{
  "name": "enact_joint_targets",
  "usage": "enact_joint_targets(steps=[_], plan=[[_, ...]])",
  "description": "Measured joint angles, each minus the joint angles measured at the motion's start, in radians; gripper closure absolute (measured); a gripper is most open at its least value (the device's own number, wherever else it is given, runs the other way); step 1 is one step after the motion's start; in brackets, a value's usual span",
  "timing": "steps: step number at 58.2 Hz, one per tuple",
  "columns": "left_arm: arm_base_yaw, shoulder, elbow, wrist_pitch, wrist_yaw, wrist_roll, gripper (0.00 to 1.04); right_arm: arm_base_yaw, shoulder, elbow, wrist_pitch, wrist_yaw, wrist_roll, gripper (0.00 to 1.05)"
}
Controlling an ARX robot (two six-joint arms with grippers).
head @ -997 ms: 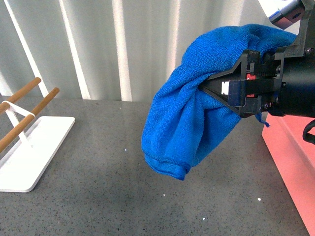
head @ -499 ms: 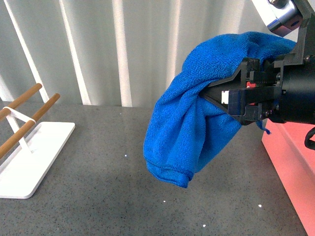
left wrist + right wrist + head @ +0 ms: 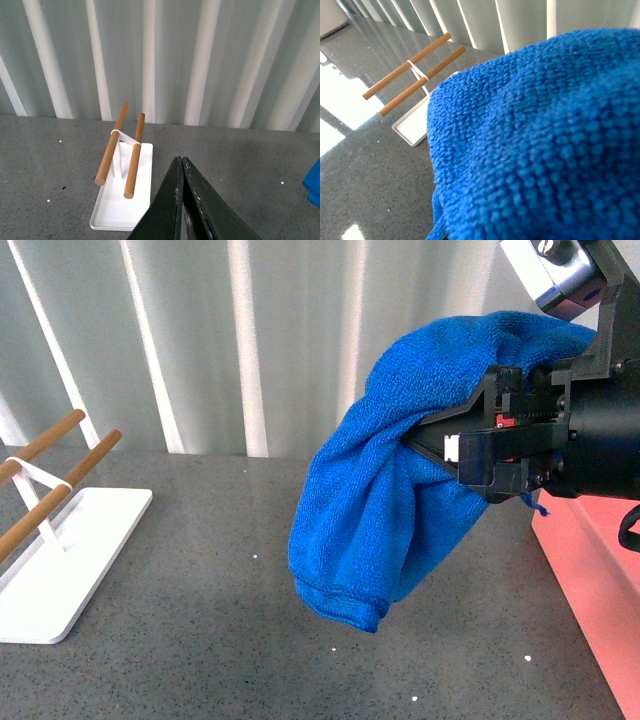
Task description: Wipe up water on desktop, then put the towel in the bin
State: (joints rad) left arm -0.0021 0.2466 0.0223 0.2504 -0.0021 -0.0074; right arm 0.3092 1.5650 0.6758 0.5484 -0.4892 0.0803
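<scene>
Front view, near edge: desktop (image 3: 200, 640) is bare dark grey from the front out to the middle, with only a few small bright specks (image 3: 333, 648) on it; can't tell if they are water or glints.

Right gripper (image 3: 420, 435) is raised above the surface on the right side, with its jaws clamped on the towel (image 3: 370, 510). The cloth is draped over the top of the gripper and bunched around the fingers. Its lower hem hangs as a rolled fold and looks clear of the desktop.

The bin (image 3: 590, 570) is at the right edge; only its left wall and rim show, the inside is not visible. The bulk of the towel hangs left of that wall, and the gripper body overlaps the bin's rim line. Can't tell how far over the bin it is.

The right wrist view is mostly filled by the towel (image 3: 545, 140). The rack (image 3: 415, 125) shows beyond its edge.

The left gripper (image 3: 180, 165) is empty, fingers pressed together, tips aimed at the open desktop (image 3: 240, 165) beside the rack (image 3: 122, 200). A sliver of towel (image 3: 314, 185) shows at one edge of the frame.

The rack's white base (image 3: 60, 550) sits at the left edge of the front view, with the wooden rods (image 3: 50, 440) angled up and well apart from the towel. A wide free strip of desktop lies between them.

Far side: the ribbed wall (image 3: 200, 340) meets the back edge of the desktop.
</scene>
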Motion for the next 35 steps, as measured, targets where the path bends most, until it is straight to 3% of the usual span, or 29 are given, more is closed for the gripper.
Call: enact_joint_targets(steps=[18,24,35], plan=[[0.0,-0.071,0.0,-0.072,0.0,0.0,1.01,-0.007,-0.009,-0.016,-0.002,0.003,-0.006,1.0],[0.0,-0.194,0.0,-0.229,0.002,0.0,1.01,-0.008,-0.01,-0.021,0.0,0.002,-0.005,1.0],[0.0,-0.242,0.0,-0.248,0.002,0.0,1.01,-0.011,-0.014,-0.021,0.0,0.002,-0.006,1.0]])
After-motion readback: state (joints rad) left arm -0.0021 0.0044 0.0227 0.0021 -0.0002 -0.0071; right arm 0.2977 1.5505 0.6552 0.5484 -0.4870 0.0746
